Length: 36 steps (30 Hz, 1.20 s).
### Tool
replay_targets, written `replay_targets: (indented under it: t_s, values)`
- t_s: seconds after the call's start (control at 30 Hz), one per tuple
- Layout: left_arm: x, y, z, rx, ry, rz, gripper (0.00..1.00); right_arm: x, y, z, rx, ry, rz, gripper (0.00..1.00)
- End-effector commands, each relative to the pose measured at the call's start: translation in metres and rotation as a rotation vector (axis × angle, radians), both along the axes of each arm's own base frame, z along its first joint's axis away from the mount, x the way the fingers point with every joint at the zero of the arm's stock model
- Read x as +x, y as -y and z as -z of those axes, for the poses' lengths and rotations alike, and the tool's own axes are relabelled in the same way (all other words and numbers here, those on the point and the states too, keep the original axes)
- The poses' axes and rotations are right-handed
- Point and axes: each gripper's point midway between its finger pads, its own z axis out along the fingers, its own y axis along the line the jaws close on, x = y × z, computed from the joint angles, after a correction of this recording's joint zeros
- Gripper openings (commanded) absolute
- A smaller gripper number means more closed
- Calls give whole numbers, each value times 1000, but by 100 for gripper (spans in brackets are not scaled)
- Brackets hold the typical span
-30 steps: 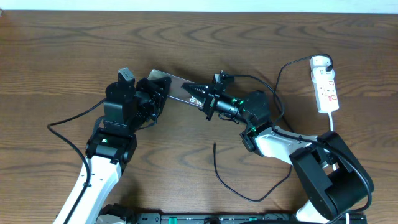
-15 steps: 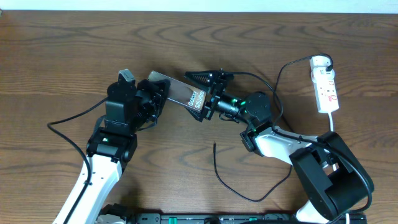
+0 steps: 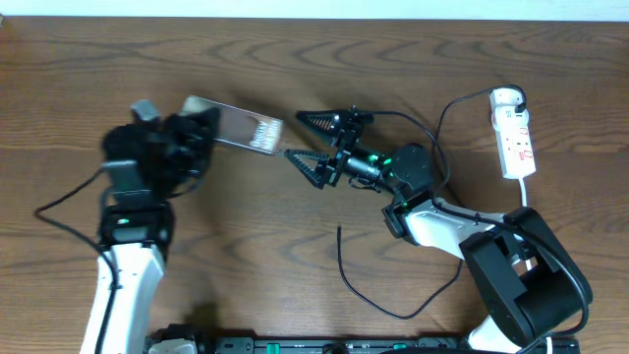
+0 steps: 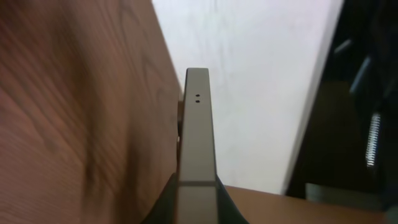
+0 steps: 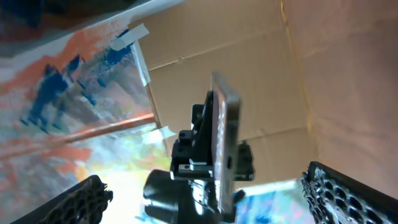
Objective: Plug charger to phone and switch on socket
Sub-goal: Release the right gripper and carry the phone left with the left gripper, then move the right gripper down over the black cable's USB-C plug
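The phone (image 3: 236, 127) hangs above the table with my left gripper (image 3: 200, 135) shut on its left end. The left wrist view shows the phone (image 4: 197, 137) edge-on between the jaws of that left gripper (image 4: 198, 208). My right gripper (image 3: 307, 140) stands open just right of the phone, apart from it. Through the right wrist view the phone (image 5: 225, 134) is ahead of the wide right gripper (image 5: 205, 180). The white socket (image 3: 516, 138) lies at the far right, with the charger's white plug head (image 3: 506, 96) at its top. The charger's black cable ends loose at its tip (image 3: 339, 230).
The charger cable loops on the table (image 3: 393, 313) in front of the right arm's base (image 3: 521, 280). A thick white cord (image 3: 524, 197) leaves the socket toward that base. The left arm's own black cable (image 3: 64, 205) trails at the left. A black rail (image 3: 295, 345) lines the near edge.
The right gripper opened and let go of the phone's end. The left arm swung left and carried the phone away from the right gripper.
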Motion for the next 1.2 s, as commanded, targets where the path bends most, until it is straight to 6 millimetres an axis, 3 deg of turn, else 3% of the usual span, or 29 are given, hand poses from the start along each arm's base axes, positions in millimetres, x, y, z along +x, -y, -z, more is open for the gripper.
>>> replay_targets:
  t_s: [0.0,0.17,0.3,0.43,0.53,0.6,0.63,0.7,0.8,0.9,1.17]
  values:
    - [-16,-2,-27,-57,115,212,7,3,3,-6,-83,240,45,99]
    - [-31,-9,-51,-67,281,449,7,0,-4,22,-242,359,-2,99]
    - [-36,-1,-46,-84,311,619,7,0,-12,51,-396,377,-108,99]
    - [-34,-1,-30,-134,276,679,7,5,-16,60,-561,391,-196,99]
    - [-29,-3,-19,-149,262,689,7,11,-5,65,-734,361,-205,99]
    - [-26,-4,-15,-153,258,688,7,15,13,71,-896,314,-191,99]
    - [-25,-5,-13,-146,265,690,7,16,37,76,-1074,252,-168,99]
    - [-24,-5,-14,-140,272,690,8,14,61,78,-1229,178,-146,99]
    - [-24,-5,-16,-125,288,693,7,2,82,81,-1373,96,-151,90]
    - [-24,-5,-16,-124,289,693,7,-16,91,92,-1432,4,-178,84]
    - [-24,-5,-16,-128,285,693,8,-66,92,130,-1564,-84,-277,89]
